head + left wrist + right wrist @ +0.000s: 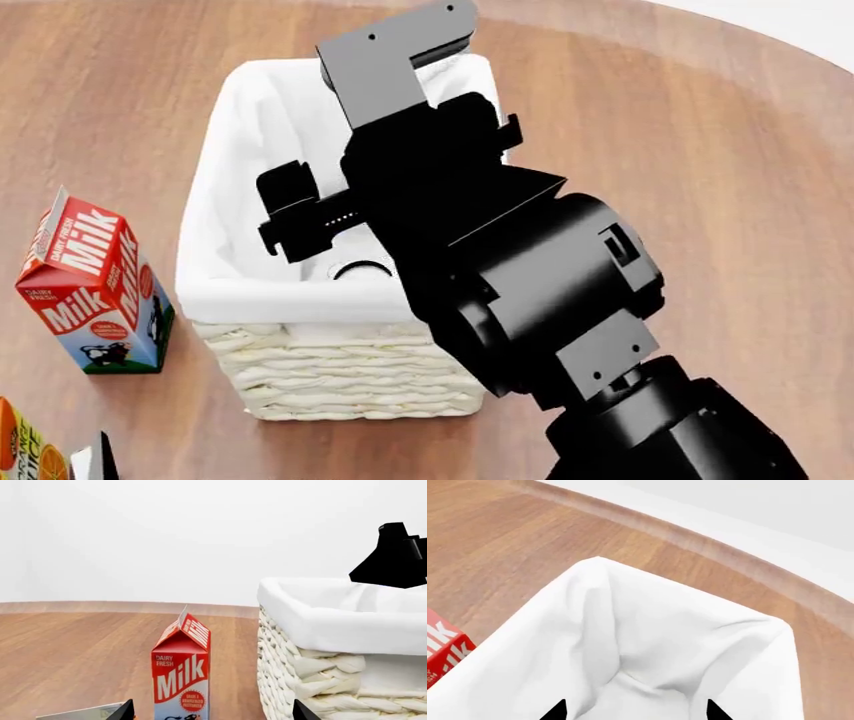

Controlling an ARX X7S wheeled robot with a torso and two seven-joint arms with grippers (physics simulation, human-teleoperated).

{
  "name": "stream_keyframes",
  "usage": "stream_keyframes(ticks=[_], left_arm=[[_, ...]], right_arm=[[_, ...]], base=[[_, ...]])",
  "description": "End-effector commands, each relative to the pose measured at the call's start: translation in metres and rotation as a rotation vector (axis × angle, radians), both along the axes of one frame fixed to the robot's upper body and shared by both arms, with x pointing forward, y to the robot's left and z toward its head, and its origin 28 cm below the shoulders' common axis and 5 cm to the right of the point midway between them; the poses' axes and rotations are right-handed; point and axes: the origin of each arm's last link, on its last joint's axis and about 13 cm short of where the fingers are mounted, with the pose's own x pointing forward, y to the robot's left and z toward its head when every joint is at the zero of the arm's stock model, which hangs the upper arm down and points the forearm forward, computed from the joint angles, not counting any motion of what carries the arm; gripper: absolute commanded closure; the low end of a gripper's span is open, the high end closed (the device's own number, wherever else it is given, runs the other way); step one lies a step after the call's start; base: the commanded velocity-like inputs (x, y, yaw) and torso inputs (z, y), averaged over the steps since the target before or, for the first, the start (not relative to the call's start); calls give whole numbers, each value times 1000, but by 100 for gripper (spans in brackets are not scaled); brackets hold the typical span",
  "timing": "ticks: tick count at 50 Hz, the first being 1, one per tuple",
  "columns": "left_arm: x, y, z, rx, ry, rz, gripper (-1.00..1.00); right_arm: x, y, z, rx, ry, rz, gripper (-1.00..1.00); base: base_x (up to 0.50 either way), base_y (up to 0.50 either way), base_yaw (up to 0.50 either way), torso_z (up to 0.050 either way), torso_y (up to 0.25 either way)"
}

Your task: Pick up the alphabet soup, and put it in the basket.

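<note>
- Two dark fingertips (127,711) of the left gripper (212,712) sit closest to the left wrist camera. They're spread wide with nothing clamped between them.
- Beyond them stands one milk carton (181,675), upright on the wooden table (73,650), with one basket (320,680) just beside it.
- Count one pale carton corner (87,712) too, right by a fingertip, and one black arm piece (395,555) over the basket's far rim.
- Head view now: one big right arm (534,270) reaches over the basket (334,385) and covers much of its white lining.
- Milk carton (94,290) is at 9 o'clock from the basket and apart from it. One orange carton corner (19,440) is at 7 o'clock.
- Only this view catches a small round rim (360,270) on the lining under the arm. I can't tell whether it's the alphabet soup; it's too hidden.
- Right wrist view: the right gripper (634,711) has two black tips held wide over the cloth lining (654,640), gripping nothing visible.
- No round rim shows in this one, just a red sliver of milk carton (444,652) outside the basket wall.
</note>
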Motion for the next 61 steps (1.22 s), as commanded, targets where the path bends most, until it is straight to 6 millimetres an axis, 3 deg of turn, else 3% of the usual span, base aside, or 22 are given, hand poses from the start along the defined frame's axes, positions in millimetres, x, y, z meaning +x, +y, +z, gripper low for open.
stream_keyframes(ticks=[1,8,15,19,27,38,50,61], left_arm=[[0,0,0,0,0,1,-100],[1,0,1,-1,-2,4,-100],[1,1,1,-2,-3,4,-100],[1,3,2,-10,-9,16,-100],[1,3,2,-9,-10,21,-100],[1,8,3,-26,-13,49,-100],[1,8,2,-26,-15,53,-100],[-1,9,4,-32,-29,59,-100]], right_arm=[[-17,-8,15,-4,-69,12,-100],[-37,-25,25,24,-153,15,-100],[-60,-36,20,36,-242,35,-100],[-79,-49,7,24,-344,11,-100],[-93,-76,-22,75,-445,-80,-100],[-119,-123,-85,175,-505,-208,-100],[-148,-138,-129,224,-534,-260,-100],[-163,-138,-165,271,-532,-279,-100]], base=[[0,0,0,0,0],[0,0,0,0,0],[0,0,0,0,0],[0,0,0,0,0],[0,0,0,0,0],[0,0,0,0,0],[0,0,0,0,0],[0,0,0,0,0]])
